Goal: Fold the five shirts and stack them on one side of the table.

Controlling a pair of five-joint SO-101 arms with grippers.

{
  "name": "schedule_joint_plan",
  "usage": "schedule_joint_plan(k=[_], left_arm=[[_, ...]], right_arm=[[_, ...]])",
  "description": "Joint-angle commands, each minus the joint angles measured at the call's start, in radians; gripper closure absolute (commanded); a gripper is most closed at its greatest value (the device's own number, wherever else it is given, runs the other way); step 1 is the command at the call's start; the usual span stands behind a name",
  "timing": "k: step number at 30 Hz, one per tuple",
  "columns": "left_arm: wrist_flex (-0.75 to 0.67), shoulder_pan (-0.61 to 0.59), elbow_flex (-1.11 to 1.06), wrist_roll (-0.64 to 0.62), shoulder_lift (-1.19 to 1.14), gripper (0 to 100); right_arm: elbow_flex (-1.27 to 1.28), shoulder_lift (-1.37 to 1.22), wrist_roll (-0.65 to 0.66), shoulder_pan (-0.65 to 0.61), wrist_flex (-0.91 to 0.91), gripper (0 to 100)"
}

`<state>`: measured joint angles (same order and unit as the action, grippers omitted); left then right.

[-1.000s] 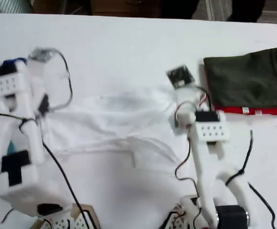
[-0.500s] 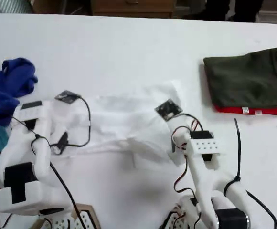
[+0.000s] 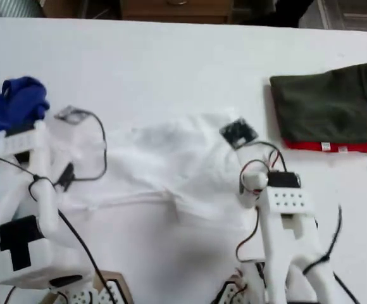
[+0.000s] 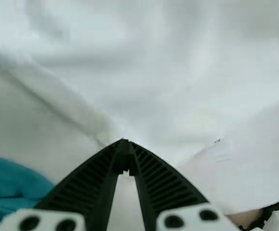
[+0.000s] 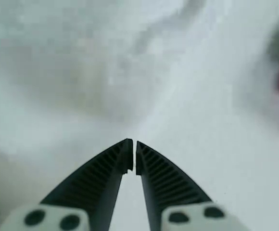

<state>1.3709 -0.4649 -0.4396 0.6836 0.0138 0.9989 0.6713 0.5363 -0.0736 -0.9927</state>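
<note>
As counted from above, five shirts on table (image 3: 171,63): one white shirt (image 3: 171,164) spread at centre; one green shirt (image 3: 326,104) folded atop one red shirt (image 3: 354,145) at 2 o'clock; one blue shirt (image 3: 12,104) and one teal shirt (image 4: 7,190) at 9 o'clock. Left gripper (image 4: 125,144) and right gripper (image 5: 133,145) each pinched on white cloth. One tag (image 3: 326,147), illegible.

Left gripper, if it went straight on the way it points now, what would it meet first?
Likely the white shirt: the left gripper, tips shut, points at its fabric just ahead. The teal cloth lies off to one side. Whether gripper and shirt already touch is unclear.
</note>
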Motion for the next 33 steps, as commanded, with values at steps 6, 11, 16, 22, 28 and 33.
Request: schedule_joint_plan(k=[6, 11, 16, 22, 28, 33], left_arm=[[0.107, 0.074, 0.229, -0.130, 0.025, 98], [-0.072, 0.267, 0.096, -0.206, 0.025, 98], [-0.207, 0.334, 0.079, -0.209, -0.018, 98], [-0.190, 0.275, 0.274, -0.218, -0.339, 98], [-0.028, 0.221, 0.536, -0.250, -0.557, 98], [0.029, 0.229, 0.631, -0.252, -0.578, 98]], right_arm=[[-0.052, 0.064, -0.178, -0.228, 0.159, 97.8], [-0.055, -0.166, -0.173, -0.435, 0.162, 97.8], [-0.055, -0.341, -0.175, -0.524, 0.163, 97.8], [-0.046, -0.420, -0.172, -0.527, 0.147, 97.8], [-0.023, -0.384, -0.167, -0.530, 0.087, 97.8], [0.040, -0.245, -0.101, -0.530, 0.021, 97.8]])
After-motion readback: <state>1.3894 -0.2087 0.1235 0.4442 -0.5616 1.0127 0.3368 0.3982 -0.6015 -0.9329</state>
